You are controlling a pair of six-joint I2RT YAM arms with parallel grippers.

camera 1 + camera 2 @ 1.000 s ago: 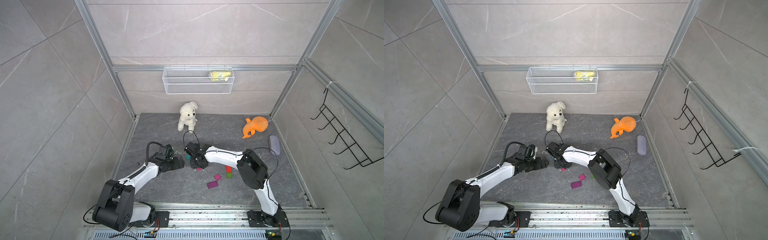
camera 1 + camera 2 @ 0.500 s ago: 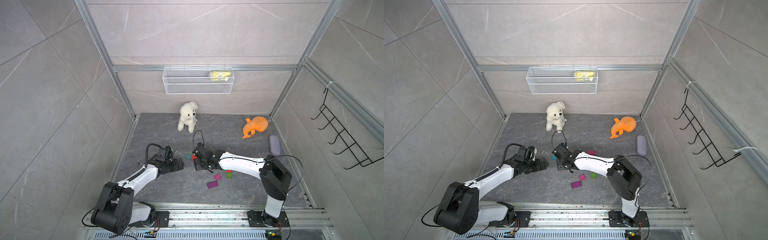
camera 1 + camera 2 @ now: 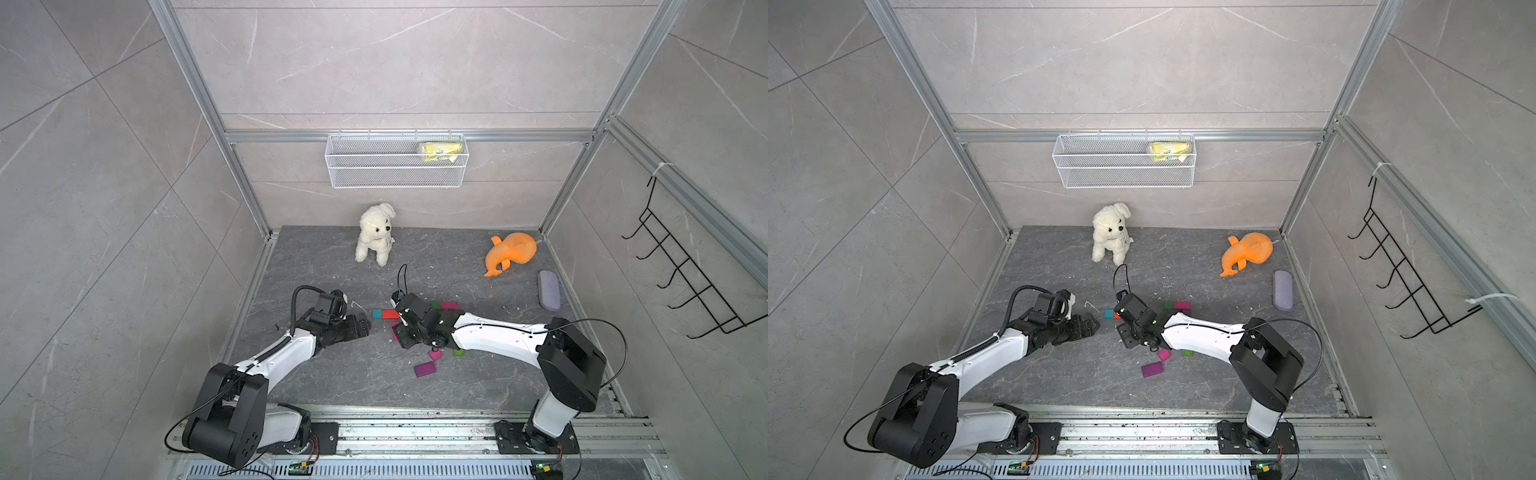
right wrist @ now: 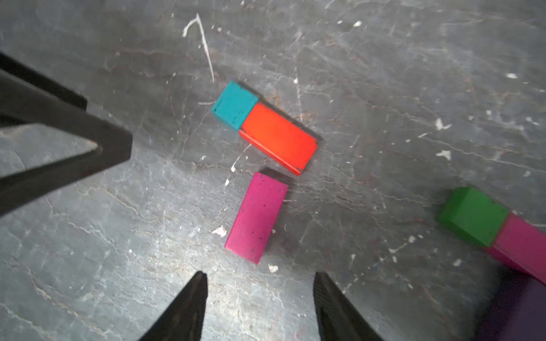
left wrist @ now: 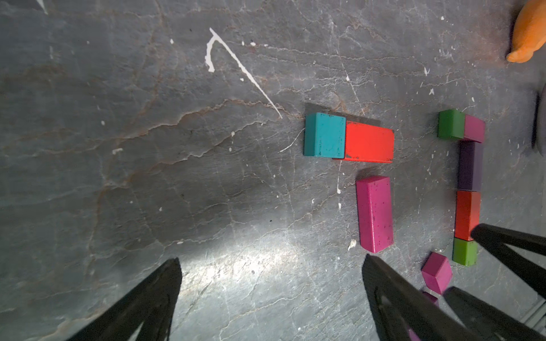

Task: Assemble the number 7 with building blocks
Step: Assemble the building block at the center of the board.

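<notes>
A teal block [image 4: 235, 104] and a red block [image 4: 279, 138] lie end to end as a short bar. A long magenta block [image 4: 256, 217] lies just below the red end, a small gap apart. My right gripper [image 4: 261, 274] is open just short of that magenta block, holding nothing. My left gripper [image 5: 271, 259] is wide open over bare floor to the left of the blocks. Further right, a green [image 5: 450, 124] and a magenta block [image 5: 474, 129] top a column of purple [image 5: 470, 165], red [image 5: 466, 215] and green [image 5: 464, 251] blocks, shaped like a 7.
A small magenta cube [image 3: 435, 354] and a purple-magenta block [image 3: 424, 368] lie loose nearer the front. A white plush dog [image 3: 375, 232], an orange toy [image 3: 511, 251] and a grey-lilac case [image 3: 548, 289] stand at the back and right. A wire basket [image 3: 395, 166] hangs on the back wall.
The right arm's elbow swung out to the right and its gripper drew back a little from the teal and red blocks. The left arm has not moved.
</notes>
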